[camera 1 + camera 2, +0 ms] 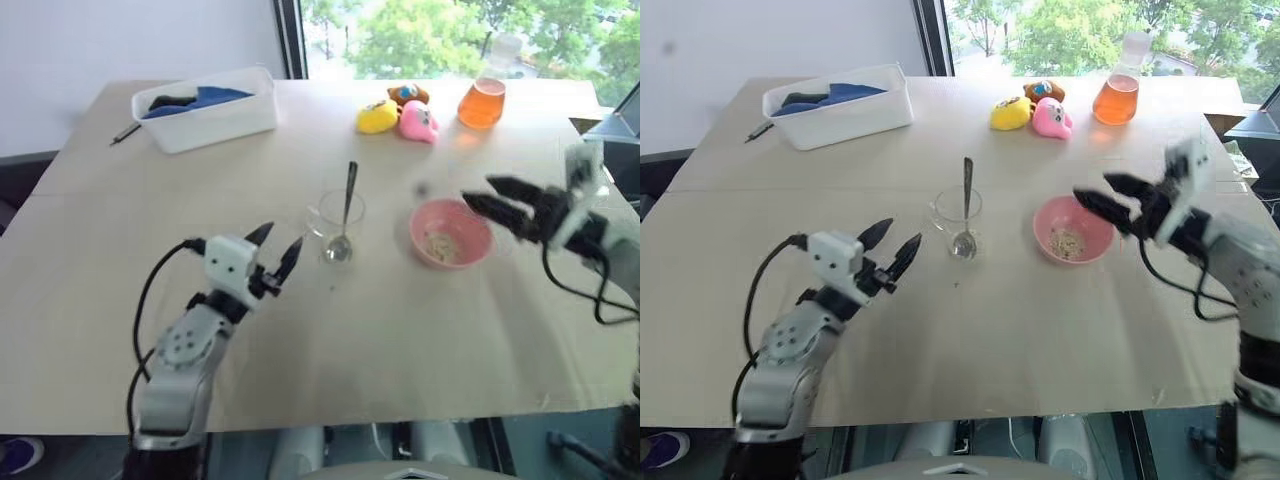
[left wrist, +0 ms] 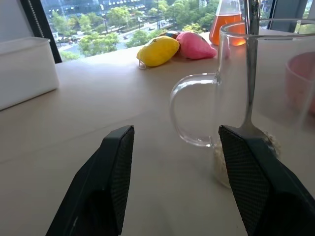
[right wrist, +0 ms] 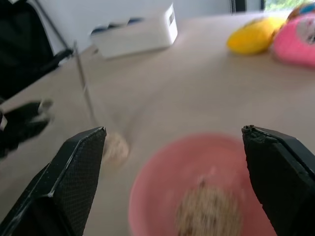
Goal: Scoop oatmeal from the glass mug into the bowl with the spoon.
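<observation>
The glass mug [image 1: 335, 216] stands mid-table with the spoon [image 1: 348, 195] leaning inside it, handle up. A little oatmeal [image 2: 269, 146] lies at the mug's bottom. To the mug's right sits the pink bowl [image 1: 478, 243], holding a small heap of oatmeal [image 1: 440, 243]. My left gripper [image 1: 281, 237] is open and empty, just left of the mug and pointing at it. Just right of the bowl and above its rim, my right gripper [image 1: 478, 191] hangs open with nothing between its fingers. From the right wrist, the bowl [image 3: 162, 196] lies right below the gripper [image 3: 173, 129].
A white tub [image 1: 205, 110] with blue and dark items stands at the back left, a dark pen [image 1: 126, 132] beside it. Yellow [image 1: 378, 117] and pink [image 1: 418, 121] toys and a flask of orange liquid [image 1: 483, 100] sit at the back right.
</observation>
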Robot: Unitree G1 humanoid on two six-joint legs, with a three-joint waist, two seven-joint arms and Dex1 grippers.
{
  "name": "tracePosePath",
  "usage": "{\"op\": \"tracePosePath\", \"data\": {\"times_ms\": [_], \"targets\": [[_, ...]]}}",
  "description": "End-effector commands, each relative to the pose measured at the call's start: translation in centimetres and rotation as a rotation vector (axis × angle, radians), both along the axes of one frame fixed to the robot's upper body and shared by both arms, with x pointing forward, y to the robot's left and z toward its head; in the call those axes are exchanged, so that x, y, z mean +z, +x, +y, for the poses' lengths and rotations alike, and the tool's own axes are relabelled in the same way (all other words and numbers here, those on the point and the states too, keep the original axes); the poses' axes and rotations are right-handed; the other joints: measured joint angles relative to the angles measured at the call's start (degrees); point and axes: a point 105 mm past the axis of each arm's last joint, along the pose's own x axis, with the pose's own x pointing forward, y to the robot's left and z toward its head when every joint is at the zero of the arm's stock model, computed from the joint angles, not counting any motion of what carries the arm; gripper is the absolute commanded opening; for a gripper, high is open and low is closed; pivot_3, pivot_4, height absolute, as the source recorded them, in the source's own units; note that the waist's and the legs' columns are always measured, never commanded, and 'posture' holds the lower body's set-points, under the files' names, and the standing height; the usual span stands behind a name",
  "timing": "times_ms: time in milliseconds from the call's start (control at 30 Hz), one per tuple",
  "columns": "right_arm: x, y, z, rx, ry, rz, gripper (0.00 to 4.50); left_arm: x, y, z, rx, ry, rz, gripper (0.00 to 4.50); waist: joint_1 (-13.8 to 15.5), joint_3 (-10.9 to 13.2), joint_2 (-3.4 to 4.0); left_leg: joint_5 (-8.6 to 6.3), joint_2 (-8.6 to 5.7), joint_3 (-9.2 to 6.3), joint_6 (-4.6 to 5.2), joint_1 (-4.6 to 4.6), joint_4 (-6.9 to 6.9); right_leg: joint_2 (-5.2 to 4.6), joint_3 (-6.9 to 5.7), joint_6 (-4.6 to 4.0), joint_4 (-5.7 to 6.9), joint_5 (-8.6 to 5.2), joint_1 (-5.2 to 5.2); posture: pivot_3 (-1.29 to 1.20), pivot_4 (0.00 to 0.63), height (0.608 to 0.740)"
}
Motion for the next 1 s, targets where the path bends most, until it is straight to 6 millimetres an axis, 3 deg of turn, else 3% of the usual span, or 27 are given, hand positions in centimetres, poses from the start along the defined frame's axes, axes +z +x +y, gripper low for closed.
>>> {"op": "tracePosePath", "data": {"times_ms": [33, 233, 433, 667, 1000], "targets": [[0.1, -3.7, 0.4, 0.130, -0.032, -0.078, 4.47, 0.7, -2.2, 0.6, -0.005, 0.004, -0.004, 2.83, 0.0, 0.0, 0.00, 0.00, 0.01, 0.00, 0.00, 0.03, 0.01, 0.02, 0.00, 0.00, 0.01, 0.00, 0.01, 0.00, 0.150, 0.740], [-6.1, -7.3, -0.8, 0.145, -0.109, -0.019, 4.47, -2.4, -4.8, 2.5, 0.033, 0.035, 0.138, 2.83, 0.6, 0.0, -0.02, -0.24, 0.02, -0.24, 0.39, 0.80, 0.00, 0.07, 0.06, 0.00, -0.08, -0.03, 0.76, 0.00, 0.150, 0.740], [-9.8, -8.2, -1.5, 0.140, -0.164, -0.054, 4.47, -4.7, -6.5, 2.1, 0.011, 0.045, 0.237, 2.83, 0.5, 0.0, -0.07, -0.26, 0.01, -0.27, 0.42, 1.02, 0.01, 0.36, 0.56, -0.02, -0.13, -0.04, 0.95, 0.00, 0.150, 0.740], [-11.8, -7.1, -1.6, 0.108, -0.194, -0.112, 4.47, -5.7, -7.2, 2.1, 0.019, 0.072, 0.266, 2.83, 0.6, -0.1, -0.01, -0.26, 0.03, -0.28, 0.42, 1.04, 0.01, 0.58, 0.85, -0.04, -0.15, -0.05, 0.93, 0.00, 0.150, 0.740], [-12.0, -5.3, -1.7, 0.056, -0.166, -0.138, 4.47, -6.2, -7.3, 2.6, 0.027, 0.096, 0.266, 2.83, 0.7, -0.1, 0.01, -0.26, 0.03, -0.28, 0.42, 1.03, 0.01, 0.78, 1.14, -0.05, -0.19, -0.05, 0.92, 0.00, 0.150, 0.740]]}}
